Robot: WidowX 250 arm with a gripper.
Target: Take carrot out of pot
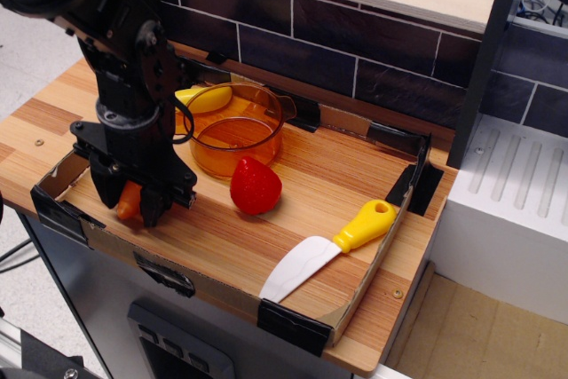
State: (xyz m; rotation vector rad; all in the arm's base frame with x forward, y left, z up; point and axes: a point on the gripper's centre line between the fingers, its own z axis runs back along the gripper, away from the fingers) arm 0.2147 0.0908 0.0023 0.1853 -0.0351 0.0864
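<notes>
The orange carrot (130,201) is between the fingers of my black gripper (130,205), low over the front left corner of the wooden tray floor, close to or touching it. The gripper is shut on the carrot, and only the carrot's lower part shows between the fingers. The translucent orange pot (234,130) stands at the back of the tray, to the right of and behind the gripper, with nothing visible inside it.
A red strawberry (256,185) lies just in front of the pot. A yellow banana (203,98) lies behind the pot's left rim. A white knife with a yellow handle (333,244) lies at the front right. Low cardboard walls (93,142) ring the tray.
</notes>
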